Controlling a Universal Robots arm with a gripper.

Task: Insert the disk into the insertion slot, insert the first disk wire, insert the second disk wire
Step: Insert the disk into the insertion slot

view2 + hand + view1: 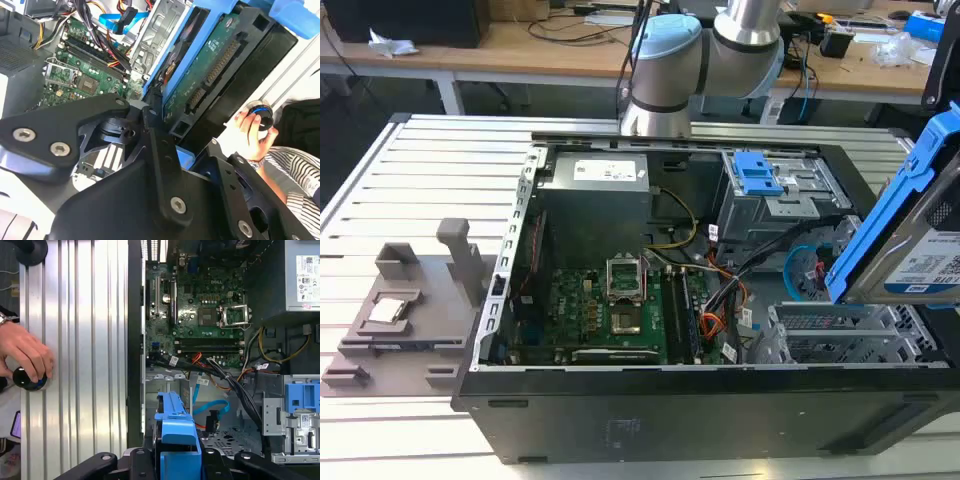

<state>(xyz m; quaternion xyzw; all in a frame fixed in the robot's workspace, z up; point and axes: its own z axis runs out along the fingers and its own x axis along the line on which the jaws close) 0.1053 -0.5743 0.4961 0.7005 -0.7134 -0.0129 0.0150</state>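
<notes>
Exterior view shows the disk (920, 250) tilted above the insertion slot's (825, 335) open edge.

arm (705, 50): pale-blue and silver joints at the far side of the exterior view, wrist reaching toward that view's right | gripper (177, 462): black linkage bars (157, 150) angled inward in both wrist views; jaws clamped on the disk (176, 432), carried tilted

ARM: silver metal tube robot arm (705, 55), light-blue caps on grey joint housings | GRIPPER: matte black gripper (182, 131) linkage bars, silver screws at pivots
</notes>
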